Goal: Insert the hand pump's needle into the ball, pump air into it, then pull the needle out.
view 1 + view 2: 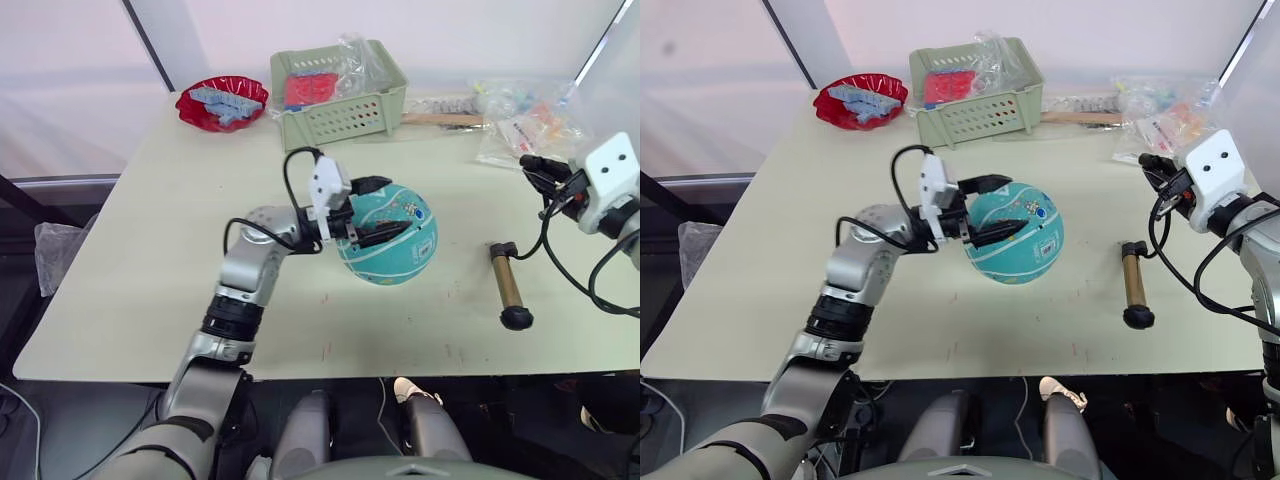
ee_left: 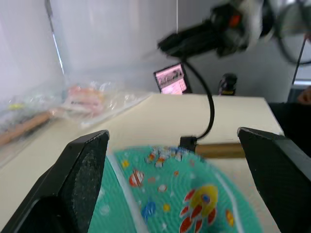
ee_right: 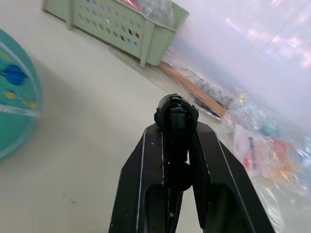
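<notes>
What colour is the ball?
The ball is teal with white stripes and small colourful prints, best in the right eye view.

1. Table [image 1: 150, 260] under me: pale cream top, rounded corners, a few small scuffs near the front edge.
2. Behind it, white translucent sheeting [image 1: 70, 90] serves as the wall, bright and evenly lit.
3. Dark diagonal frame bars [image 1: 148, 45] cross the sheeting at the far left; another [image 1: 600, 45] runs at the far right.
4. Floor [image 1: 60, 410] below the front edge is grey, with a cable lying at the left.
5. Left of the table, a dark frame with crumpled clear plastic [image 1: 55, 255] beside it.
6. Light is soft and diffuse, shadows faint.
</notes>
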`<state>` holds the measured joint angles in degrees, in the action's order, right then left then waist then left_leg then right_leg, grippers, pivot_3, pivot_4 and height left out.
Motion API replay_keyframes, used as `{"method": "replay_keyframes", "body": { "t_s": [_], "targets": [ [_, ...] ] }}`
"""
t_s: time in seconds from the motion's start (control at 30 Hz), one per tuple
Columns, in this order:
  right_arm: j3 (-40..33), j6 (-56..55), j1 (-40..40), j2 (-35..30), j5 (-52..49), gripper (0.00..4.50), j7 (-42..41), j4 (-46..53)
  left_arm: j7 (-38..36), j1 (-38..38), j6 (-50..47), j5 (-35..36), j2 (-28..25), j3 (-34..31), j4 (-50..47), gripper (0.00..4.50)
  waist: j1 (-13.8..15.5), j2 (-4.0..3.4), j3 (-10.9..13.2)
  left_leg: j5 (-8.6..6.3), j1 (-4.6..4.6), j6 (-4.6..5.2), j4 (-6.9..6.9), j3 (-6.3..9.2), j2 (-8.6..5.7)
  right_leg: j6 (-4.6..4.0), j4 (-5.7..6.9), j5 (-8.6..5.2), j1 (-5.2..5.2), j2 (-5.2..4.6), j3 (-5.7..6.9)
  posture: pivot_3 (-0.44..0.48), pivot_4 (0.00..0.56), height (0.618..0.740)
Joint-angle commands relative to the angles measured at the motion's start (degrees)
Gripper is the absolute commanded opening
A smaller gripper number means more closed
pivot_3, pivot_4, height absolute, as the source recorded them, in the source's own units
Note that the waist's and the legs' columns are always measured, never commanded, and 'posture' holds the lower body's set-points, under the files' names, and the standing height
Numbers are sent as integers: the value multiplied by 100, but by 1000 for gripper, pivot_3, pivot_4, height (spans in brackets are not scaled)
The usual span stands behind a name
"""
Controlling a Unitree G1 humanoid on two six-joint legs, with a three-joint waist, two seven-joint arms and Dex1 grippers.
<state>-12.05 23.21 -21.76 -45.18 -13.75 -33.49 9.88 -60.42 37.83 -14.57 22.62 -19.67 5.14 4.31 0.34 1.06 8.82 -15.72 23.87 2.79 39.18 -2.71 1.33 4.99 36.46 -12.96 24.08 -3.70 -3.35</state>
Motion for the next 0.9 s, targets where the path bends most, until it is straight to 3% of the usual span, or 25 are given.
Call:
{"method": "replay_keyframes", "body": {
  "t_s": [0.03,0.37,0.67,0.9],
  "targets": [
    [-257,-454,-214,22,108,85,160,-81,-306,-104,-210,411,-342,-284,-469,4500,-34,-8,5,0,-1,0,0,3,0,0,1,0,-1,0,3,0,150,736],
    [-259,-1311,-436,203,447,85,506,-803,-1208,-926,-372,847,-1491,-585,-822,4500,-107,-11,15,1,-1,-2,0,6,2,-1,-1,0,-6,-1,11,0,150,736],
    [-212,-2031,-1022,505,554,85,831,-1494,-1460,-1765,-452,1235,-1895,-976,-1158,4500,-148,-27,32,2,-4,-3,-1,5,6,-2,3,-1,-4,0,12,0,150,736],
    [-343,-1987,-864,707,466,85,987,-1764,-1372,-2175,-501,1366,-1979,-1172,-1399,4500,-112,-30,36,2,-2,-4,0,3,4,-2,3,0,-7,-4,13,0,150,736]
  ]
}}
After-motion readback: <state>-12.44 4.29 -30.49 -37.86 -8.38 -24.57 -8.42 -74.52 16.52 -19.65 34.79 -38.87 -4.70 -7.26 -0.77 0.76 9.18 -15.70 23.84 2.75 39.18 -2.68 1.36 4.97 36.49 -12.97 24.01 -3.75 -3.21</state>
